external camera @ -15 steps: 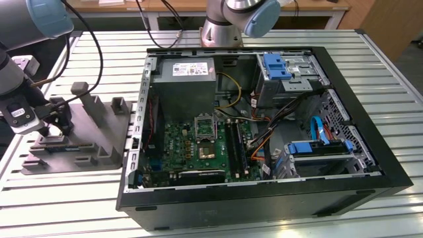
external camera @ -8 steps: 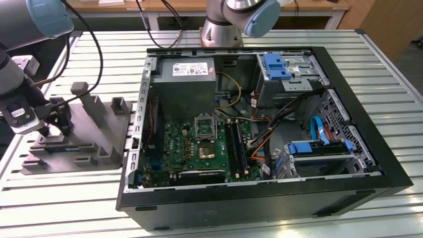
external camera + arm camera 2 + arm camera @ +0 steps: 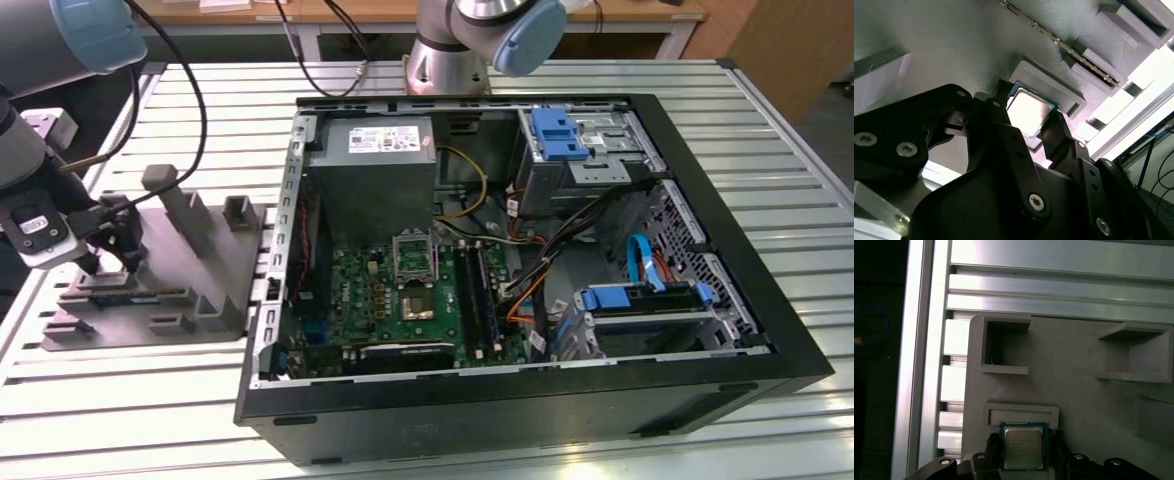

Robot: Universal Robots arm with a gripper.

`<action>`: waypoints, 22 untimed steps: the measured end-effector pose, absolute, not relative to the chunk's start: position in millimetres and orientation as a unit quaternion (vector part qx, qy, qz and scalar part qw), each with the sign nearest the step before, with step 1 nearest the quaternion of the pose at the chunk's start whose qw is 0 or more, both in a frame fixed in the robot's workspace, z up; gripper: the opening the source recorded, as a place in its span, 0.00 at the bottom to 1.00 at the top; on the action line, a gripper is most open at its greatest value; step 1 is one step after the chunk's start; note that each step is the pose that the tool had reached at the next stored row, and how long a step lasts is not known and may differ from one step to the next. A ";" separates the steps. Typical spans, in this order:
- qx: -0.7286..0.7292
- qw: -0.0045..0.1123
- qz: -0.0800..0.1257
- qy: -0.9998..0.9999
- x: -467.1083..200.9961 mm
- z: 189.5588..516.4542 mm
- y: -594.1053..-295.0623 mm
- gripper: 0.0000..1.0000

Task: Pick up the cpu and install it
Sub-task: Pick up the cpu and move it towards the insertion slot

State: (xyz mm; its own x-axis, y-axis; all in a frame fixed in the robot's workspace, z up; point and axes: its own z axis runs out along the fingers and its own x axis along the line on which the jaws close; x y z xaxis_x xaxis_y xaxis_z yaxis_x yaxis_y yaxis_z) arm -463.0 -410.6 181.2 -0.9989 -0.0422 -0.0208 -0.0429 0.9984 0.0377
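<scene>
On the slatted aluminium table [image 3: 134, 400], over a grey plastic fixture [image 3: 200, 270], the black gripper [image 3: 1024, 452] pinches the small silvery square cpu [image 3: 1023, 445] by two opposite edges, rightly I think, because it looks light, stiff and fragile.

Arm [image 3: 20, 150] low at exterior view's left, wrist pointing down; jaws seemingly clamped on cpu [image 3: 1023, 448].

In the second wrist view the black gripper [image 3: 1028, 119] hides one corner of the small silvery square cpu [image 3: 1029, 106]; contact I can't judge.
</scene>
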 end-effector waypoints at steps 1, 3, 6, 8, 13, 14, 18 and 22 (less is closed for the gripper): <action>-0.021 0.010 0.019 1.000 -463.0 181.2 -410.6 0.53; -0.021 0.010 0.019 1.000 -463.0 181.4 -410.6 0.53; -0.021 0.010 0.019 1.000 -463.0 181.5 -410.6 0.53; -0.021 0.010 0.019 1.000 -463.0 181.5 -410.6 0.53; -0.021 0.009 0.019 1.000 -462.9 181.4 -410.6 0.53; -0.021 0.009 0.019 1.000 -462.8 181.4 -410.6 0.53; -0.021 -0.009 0.024 0.999 -462.4 181.4 -410.6 0.53; -0.021 -0.012 0.026 0.999 -462.5 181.6 -410.6 0.53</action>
